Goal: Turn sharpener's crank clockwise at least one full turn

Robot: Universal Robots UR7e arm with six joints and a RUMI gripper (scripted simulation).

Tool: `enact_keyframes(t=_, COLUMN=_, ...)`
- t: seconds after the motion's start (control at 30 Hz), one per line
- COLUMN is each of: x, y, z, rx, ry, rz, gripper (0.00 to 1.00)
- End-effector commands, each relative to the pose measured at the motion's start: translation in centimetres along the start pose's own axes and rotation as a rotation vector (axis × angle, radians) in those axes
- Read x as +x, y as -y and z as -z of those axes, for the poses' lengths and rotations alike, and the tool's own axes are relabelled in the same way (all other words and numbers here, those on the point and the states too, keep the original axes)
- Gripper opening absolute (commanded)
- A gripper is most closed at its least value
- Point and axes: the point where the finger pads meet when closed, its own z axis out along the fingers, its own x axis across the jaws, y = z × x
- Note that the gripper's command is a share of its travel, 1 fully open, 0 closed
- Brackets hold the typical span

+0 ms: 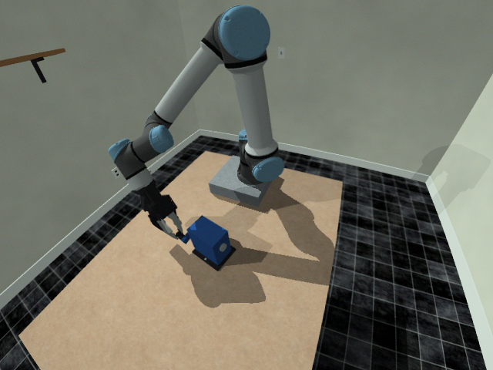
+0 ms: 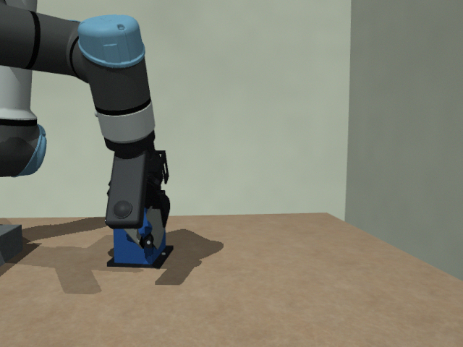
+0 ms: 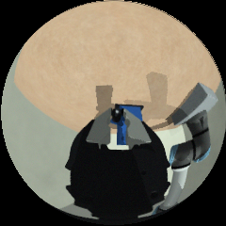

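A blue box-shaped sharpener (image 1: 209,239) on a black base plate stands on the tan mat. Its black crank handle (image 1: 182,235) sticks out of the sharpener's left side. My gripper (image 1: 178,233) is shut on the crank handle, reaching down at a slant from the left. In the exterior view the sharpener (image 2: 136,246) is partly hidden behind the gripper (image 2: 147,241), and the crank knob (image 2: 148,239) sits low on the crank side between the grey fingers. In the wrist view the knob (image 3: 115,113) lies between the two fingertips, with the blue body (image 3: 124,123) behind.
The arm's grey base block (image 1: 238,186) stands on the mat behind the sharpener. Black tiled floor (image 1: 397,258) surrounds the mat. Walls stand close on the left and back, with a wooden shelf (image 1: 31,58) high on the left wall.
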Motion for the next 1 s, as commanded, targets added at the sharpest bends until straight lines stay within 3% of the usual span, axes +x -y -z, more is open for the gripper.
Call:
enact_keyframes(t=0.0, x=0.1, y=0.2, z=-0.4, rx=0.001, ry=0.000, rz=0.000, gripper=0.09)
enact_keyframes(t=0.97, x=1.8, y=1.3, z=-2.2, rx=0.001, ry=0.000, rz=0.000, gripper=0.09)
